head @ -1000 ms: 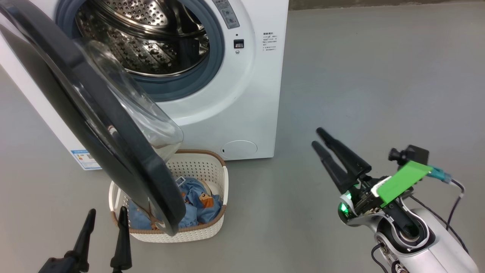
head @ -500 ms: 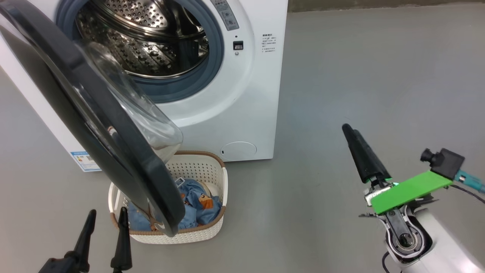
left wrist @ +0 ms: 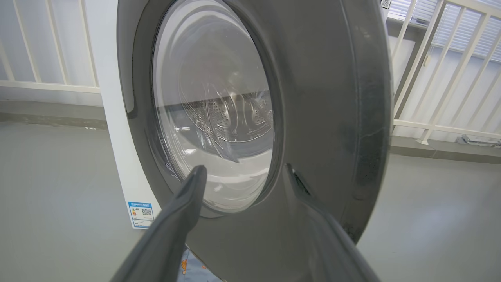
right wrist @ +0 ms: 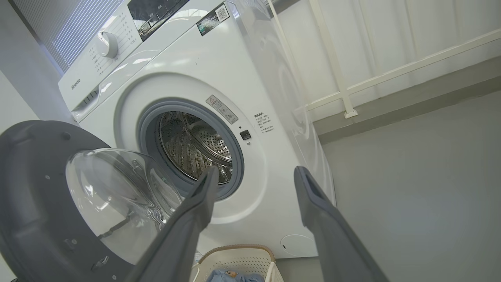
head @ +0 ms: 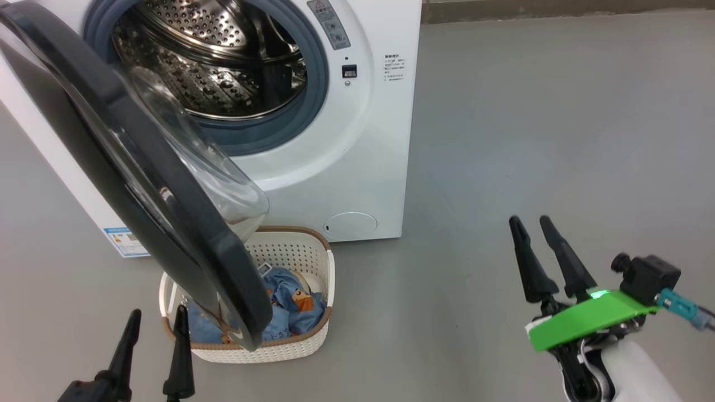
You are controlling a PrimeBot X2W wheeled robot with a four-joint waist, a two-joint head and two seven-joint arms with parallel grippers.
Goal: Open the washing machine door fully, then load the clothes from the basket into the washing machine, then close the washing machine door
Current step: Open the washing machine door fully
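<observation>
The head view looks steeply down from in front of the washing machine (head: 357,156), with the door (head: 139,184) across the left of the frame and the basket (head: 290,349) at lower centre. The left wrist view sits low, very near the door's outer face. The right wrist view, farther off, looks up at the machine's front. All three share the door.

Just ahead of the left claw (head: 158,310), the washing machine door (head: 167,223) covered the claw-side chunk of the basket (head: 304,245), so some of the clothes (head: 293,304) were buried behind it. The washing machine (head: 363,156) got chopped off at the top edge, and the print on the blue sticker (head: 125,241) was too tiny to read.
</observation>
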